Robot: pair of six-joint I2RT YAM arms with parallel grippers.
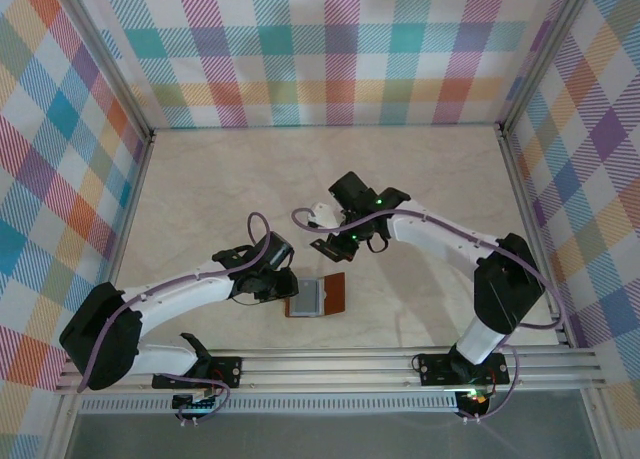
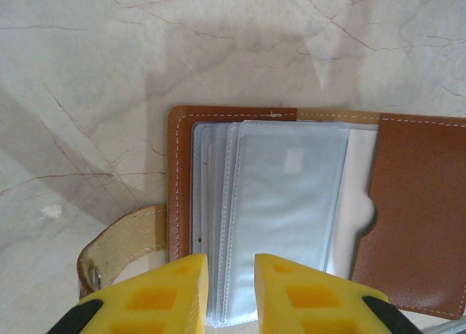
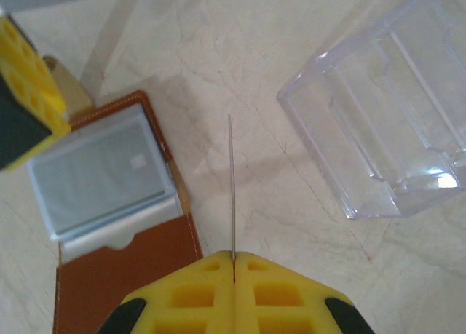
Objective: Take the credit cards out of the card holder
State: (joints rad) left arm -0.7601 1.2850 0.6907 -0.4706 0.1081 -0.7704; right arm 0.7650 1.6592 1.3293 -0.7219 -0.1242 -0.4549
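The reddish-brown card holder (image 1: 335, 291) lies open on the table near the arms, its snap tab (image 2: 124, 243) out to the left. My left gripper (image 2: 231, 265) is part open over the near edge of its stack of clear pockets (image 2: 218, 203). A pale credit card (image 2: 287, 203) shows through the top pocket. My right gripper (image 3: 234, 255) is shut on another credit card (image 3: 231, 188), seen edge-on as a thin line, held above the table just behind the card holder (image 3: 124, 276). In the top view that card (image 1: 326, 246) looks dark.
A clear plastic box (image 3: 386, 130) stands on the table behind the held card, whitish in the top view (image 1: 320, 216). Plaid walls close in the marble table (image 1: 200, 189) on three sides. The left gripper's yellow finger (image 3: 22, 101) shows at the card holder's corner.
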